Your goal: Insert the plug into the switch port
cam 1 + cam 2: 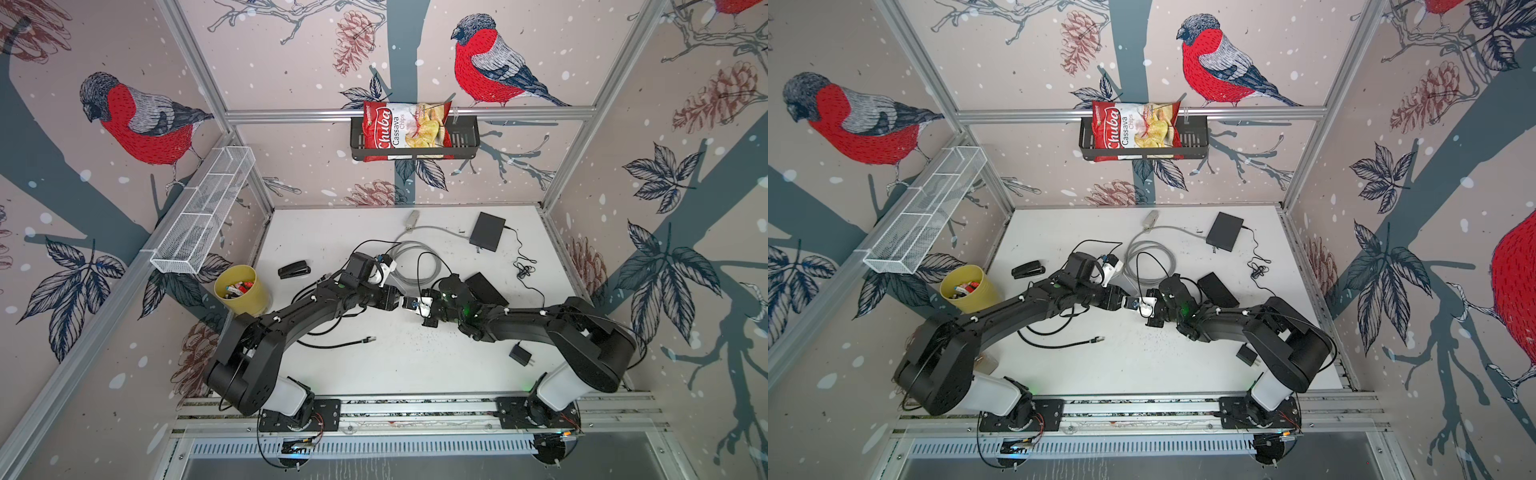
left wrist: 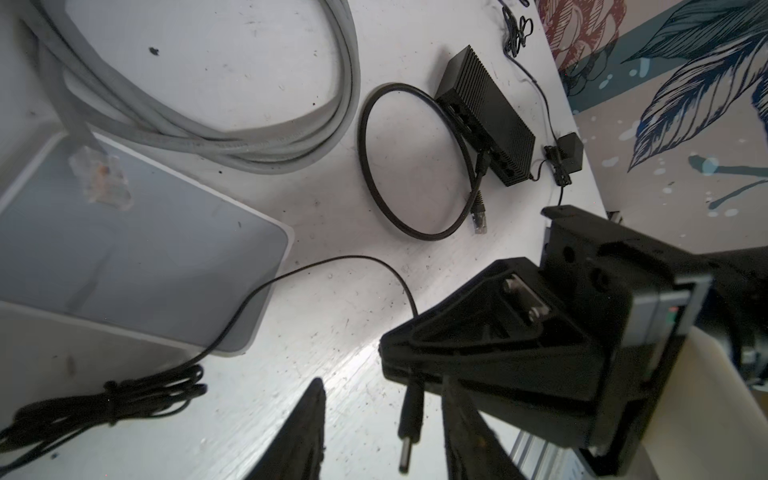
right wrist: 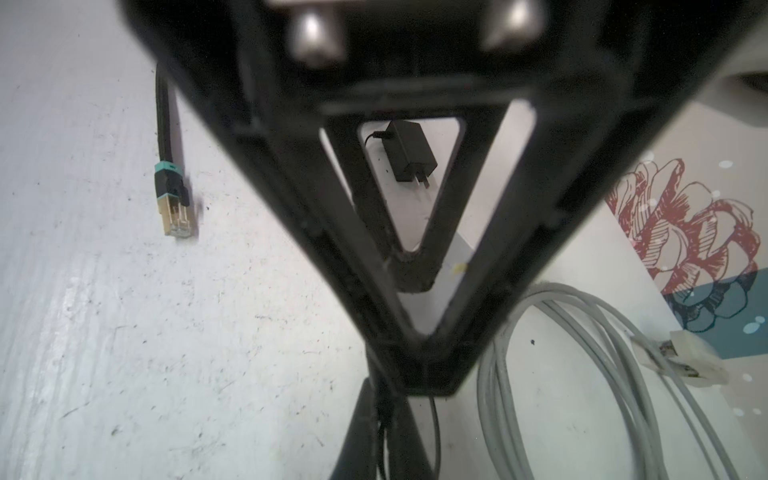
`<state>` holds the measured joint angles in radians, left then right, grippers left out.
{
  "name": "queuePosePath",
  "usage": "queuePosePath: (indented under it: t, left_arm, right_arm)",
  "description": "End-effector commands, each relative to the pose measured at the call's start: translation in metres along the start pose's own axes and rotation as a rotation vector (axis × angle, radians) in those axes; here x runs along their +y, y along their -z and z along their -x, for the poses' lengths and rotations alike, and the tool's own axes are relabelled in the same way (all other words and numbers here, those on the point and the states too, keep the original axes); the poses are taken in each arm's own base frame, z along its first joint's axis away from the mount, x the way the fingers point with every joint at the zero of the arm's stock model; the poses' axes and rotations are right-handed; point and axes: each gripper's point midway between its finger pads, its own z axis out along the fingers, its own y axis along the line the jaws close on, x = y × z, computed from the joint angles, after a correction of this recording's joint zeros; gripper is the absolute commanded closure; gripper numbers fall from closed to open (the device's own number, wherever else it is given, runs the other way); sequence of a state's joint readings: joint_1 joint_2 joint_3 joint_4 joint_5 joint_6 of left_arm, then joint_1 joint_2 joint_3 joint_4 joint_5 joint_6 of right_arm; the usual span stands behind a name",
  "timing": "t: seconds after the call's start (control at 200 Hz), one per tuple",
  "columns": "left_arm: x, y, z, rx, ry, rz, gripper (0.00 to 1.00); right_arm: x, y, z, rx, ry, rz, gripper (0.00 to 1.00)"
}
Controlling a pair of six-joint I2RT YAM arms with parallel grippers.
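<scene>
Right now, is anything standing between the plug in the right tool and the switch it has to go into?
Yes. The right tool holds the plug, and the open left tool flanks it on both sides. Further on, a black cable loop lies across the port side of the switch.

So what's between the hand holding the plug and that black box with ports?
In the left wrist view, a black cable loop and its loose connector lie on the table between right hand and switch.
</scene>
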<state>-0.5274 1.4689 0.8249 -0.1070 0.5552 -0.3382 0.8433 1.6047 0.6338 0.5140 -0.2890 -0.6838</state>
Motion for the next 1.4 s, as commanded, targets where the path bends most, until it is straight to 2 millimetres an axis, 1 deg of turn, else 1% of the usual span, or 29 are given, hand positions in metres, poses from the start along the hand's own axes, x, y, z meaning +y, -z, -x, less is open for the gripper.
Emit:
queuePosePath:
  t: [0.0,0.175,0.265,0.335,0.41,0.455,0.6,0.735,0.781,0.871,0.991,1.081,1.131,1.246,1.396]
  left_arm:
    - [-0.011,-0.001,0.015,-0.059,0.014,-0.064,0.55]
    - [-0.012,-0.004,0.014,-0.057,0.032,-0.091,0.67]
    - [-0.008,-0.005,0.010,-0.041,0.033,-0.066,0.67]
    - [-0.004,-0.003,0.008,-0.041,0.034,-0.042,0.61]
    - [-0.004,-0.001,0.007,-0.048,0.037,-0.041,0.59]
    - [-0.005,-0.001,0.007,-0.049,0.039,-0.043,0.60]
    - [-0.004,-0.001,0.004,-0.046,0.037,-0.040,0.66]
    - [0.000,-0.004,0.002,-0.035,0.041,-0.033,0.68]
    - [0.000,-0.004,0.002,-0.040,0.042,-0.030,0.70]
    - [0.000,-0.004,0.003,-0.043,0.036,-0.033,0.78]
    - [0.002,-0.007,0.002,-0.036,0.040,-0.028,0.81]
    - [0.003,-0.008,0.002,-0.036,0.042,-0.030,0.87]
    - [0.002,-0.008,0.003,-0.040,0.042,-0.036,0.89]
    - [-0.001,-0.007,0.004,-0.041,0.033,-0.048,0.89]
    - [0.000,-0.005,-0.002,-0.026,0.021,-0.047,0.89]
  right_arm:
    - [-0.002,-0.002,0.003,-0.007,-0.071,0.000,0.98]
    - [-0.003,-0.005,0.001,-0.004,-0.098,0.000,0.98]
    - [-0.006,-0.008,-0.002,0.010,-0.115,-0.004,0.98]
    - [-0.008,-0.009,-0.004,0.018,-0.132,-0.003,0.98]
    - [-0.009,-0.010,-0.005,0.020,-0.147,0.000,0.98]
    - [-0.009,-0.010,-0.005,0.018,-0.152,0.001,0.98]
    - [-0.009,-0.011,-0.007,0.026,-0.162,0.000,0.98]
    - [-0.009,-0.011,-0.007,0.024,-0.168,0.000,0.98]
    - [-0.009,-0.012,-0.006,0.025,-0.169,0.000,0.98]
    - [-0.010,-0.012,-0.006,0.024,-0.175,-0.001,0.98]
    - [-0.009,-0.012,-0.004,0.020,-0.171,0.001,0.98]
    - [-0.008,-0.012,-0.003,0.021,-0.166,-0.001,0.98]
    - [-0.007,-0.012,-0.003,0.024,-0.165,-0.003,0.95]
    - [-0.007,-0.010,-0.003,0.028,-0.161,-0.010,0.85]
    - [-0.007,0.002,-0.003,0.011,-0.130,-0.033,0.79]
